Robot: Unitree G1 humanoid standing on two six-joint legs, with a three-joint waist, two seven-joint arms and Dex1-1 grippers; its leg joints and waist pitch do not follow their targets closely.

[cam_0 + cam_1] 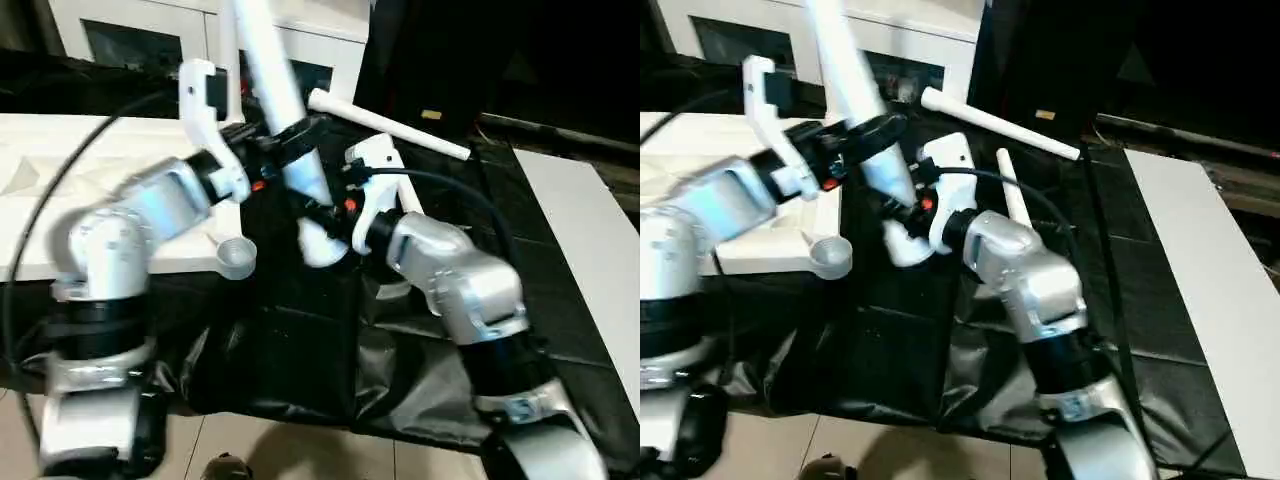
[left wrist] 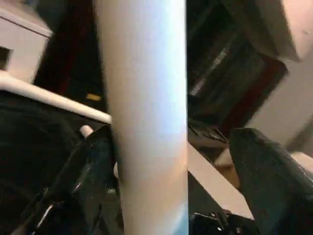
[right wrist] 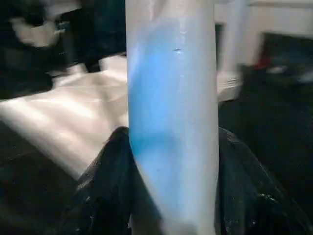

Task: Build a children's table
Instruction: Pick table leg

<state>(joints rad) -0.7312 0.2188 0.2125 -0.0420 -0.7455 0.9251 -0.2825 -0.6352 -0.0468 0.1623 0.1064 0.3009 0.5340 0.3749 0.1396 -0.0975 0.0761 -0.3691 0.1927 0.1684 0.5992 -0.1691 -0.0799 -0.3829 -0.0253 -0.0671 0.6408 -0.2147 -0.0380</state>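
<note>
Right gripper (image 3: pixel 171 196) clamps 1 leg (image 1: pixel 285 110); left gripper (image 2: pixel 171 166) stands open around it. Leverage could make the leg tip sideways.

Silver forearms (image 1: pixel 150 205), black fingers (image 2: pixel 93 171), black cables (image 1: pixel 450 185), white wrist brackets (image 1: pixel 205 100)

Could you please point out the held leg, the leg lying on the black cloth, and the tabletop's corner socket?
held leg (image 1: pixel 285 105), left eye view, mid shaft.
lying leg (image 1: pixel 390 124), left eye view, mid shaft.
corner socket (image 1: pixel 236 257), left eye view, round rim.
</note>
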